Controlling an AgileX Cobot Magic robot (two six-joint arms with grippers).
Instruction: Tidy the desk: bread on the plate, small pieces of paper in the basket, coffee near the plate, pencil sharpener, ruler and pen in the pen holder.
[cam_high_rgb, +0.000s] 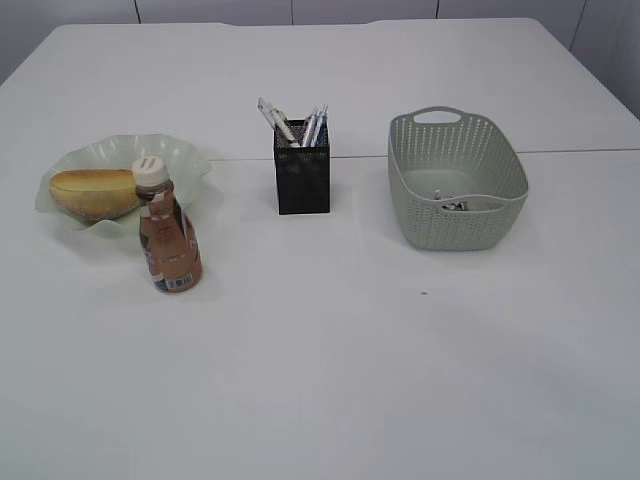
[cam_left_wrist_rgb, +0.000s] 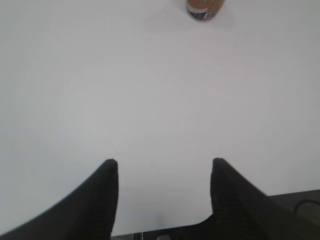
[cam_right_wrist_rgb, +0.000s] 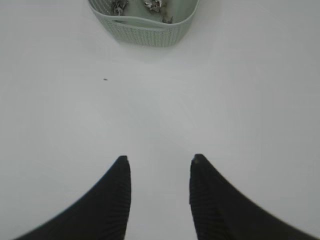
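Two black ribbed grippers appear, one in each wrist view. The left gripper (cam_left_wrist_rgb: 165, 167) has its jaws parted with nothing between them, poised over bare tabletop; the right gripper (cam_right_wrist_rgb: 160, 162) likewise stands with jaws apart and empty, its gap the narrower of the two. Neither shows in the exterior view. Beneath both lies the large plain white desk (cam_high_rgb: 330, 380), crossed by one thin seam line. Ahead of the left gripper stands one small plastic bottle of light brown coffee (cam_high_rgb: 167, 227) with a white cap and dark brown label, upright, just in front of the plate; the label's print is too small to read. Behind it sits one pale green translucent plate with a wavy ruffled rim (cam_high_rgb: 185, 155), holding one golden-orange oblong bread bun (cam_high_rgb: 95, 192). At centre stands one small black square metal-mesh pen holder (cam_high_rgb: 302, 180), with several pens and similar thin items (cam_high_rgb: 300, 127) protruding from its top; their exact number cannot be told. To the right, ahead of the right gripper, rests one grey-green rectangular perforated plastic basket with cut-out handles (cam_high_rgb: 455, 215), containing a few small pieces of paper (cam_right_wrist_rgb: 152, 5).
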